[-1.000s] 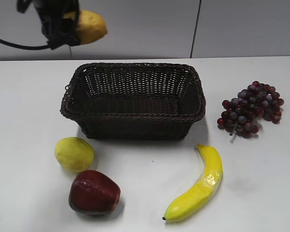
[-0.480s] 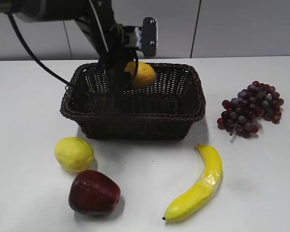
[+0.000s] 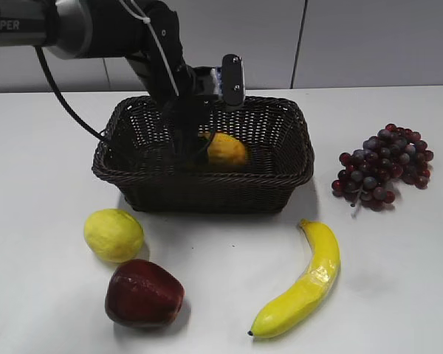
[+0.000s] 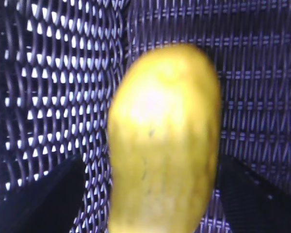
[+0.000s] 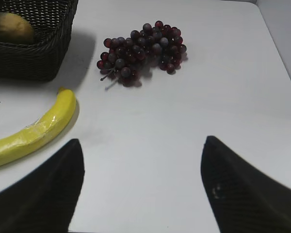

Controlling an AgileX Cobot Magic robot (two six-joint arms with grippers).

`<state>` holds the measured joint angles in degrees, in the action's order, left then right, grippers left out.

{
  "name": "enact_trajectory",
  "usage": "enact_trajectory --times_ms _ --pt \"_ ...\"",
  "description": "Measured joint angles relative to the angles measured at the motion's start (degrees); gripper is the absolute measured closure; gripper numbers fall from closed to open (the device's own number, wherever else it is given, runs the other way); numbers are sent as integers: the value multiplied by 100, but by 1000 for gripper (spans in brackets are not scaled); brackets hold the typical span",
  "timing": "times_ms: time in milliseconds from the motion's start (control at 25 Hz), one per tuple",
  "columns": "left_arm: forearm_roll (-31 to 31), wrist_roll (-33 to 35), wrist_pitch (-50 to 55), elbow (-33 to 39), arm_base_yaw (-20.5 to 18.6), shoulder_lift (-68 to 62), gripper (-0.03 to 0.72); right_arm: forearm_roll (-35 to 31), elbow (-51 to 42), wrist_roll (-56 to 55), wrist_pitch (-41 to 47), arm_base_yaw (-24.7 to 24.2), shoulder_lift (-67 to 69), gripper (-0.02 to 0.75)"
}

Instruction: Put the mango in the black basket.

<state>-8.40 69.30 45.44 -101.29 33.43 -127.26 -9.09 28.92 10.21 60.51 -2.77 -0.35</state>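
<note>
The golden-yellow mango [image 3: 227, 150] lies inside the black basket [image 3: 207, 183], near its middle. My left gripper [image 3: 194, 145] reaches down into the basket just left of the fruit. In the left wrist view the mango [image 4: 165, 136] fills the middle against the woven basket floor [image 4: 262, 73]. My left gripper's [image 4: 150, 194] jaws stand open on either side of it, with weave showing in the gap on the left. My right gripper [image 5: 143, 165] is open and empty over bare table. The right wrist view also shows the basket [image 5: 34, 58] with the mango [image 5: 9, 26] in it.
A lemon [image 3: 114, 234] and a dark red apple [image 3: 144, 293] lie in front of the basket on the left. A banana [image 3: 303, 284] lies at the front right, and a bunch of purple grapes [image 3: 384, 166] lies to the basket's right.
My left arm has carried the mango from high at the left over the basket and down into it. The mango now rests low in the basket and the jaws have spread.
</note>
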Motion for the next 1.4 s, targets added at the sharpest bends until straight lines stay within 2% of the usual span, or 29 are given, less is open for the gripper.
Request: enact_trajectory --times_ms 160,280,360,520,600,680,800,920,1040,1160,1280,1400 --pt "-11 -136 42 0 0 82 11 0 0 -5 0 0 0 163" --pt "-4 -592 54 0 -37 374 12 0 0 1 0 0 0 163" --pt "71 -1137 99 0 -135 644 15 0 0 1 0 0 0 163" --pt "592 -2780 610 0 -469 1265 31 0 0 1 0 0 0 163" --pt "902 -3532 1067 0 -703 1526 45 0 0 1 0 0 0 163" --pt "1027 -3982 1578 -5 -965 1717 58 0 0 1 0 0 0 163" --pt "1059 -4590 2243 -10 -1520 1869 69 0 0 1 0 0 0 163" --pt "914 -5141 2366 73 -2116 1996 80 0 0 1 0 0 0 163" --pt "458 -5370 2398 464 -2779 2330 95 0 0 1 0 0 0 163" --pt "264 -5425 2405 1103 -3236 2828 99 0 0 1 0 0 0 163" --pt "256 -5437 2417 2035 -3504 3486 102 0 0 1 0 0 0 164" --pt "359 -5443 2426 2934 -3564 4261 102 0 0 1 0 0 0 164"
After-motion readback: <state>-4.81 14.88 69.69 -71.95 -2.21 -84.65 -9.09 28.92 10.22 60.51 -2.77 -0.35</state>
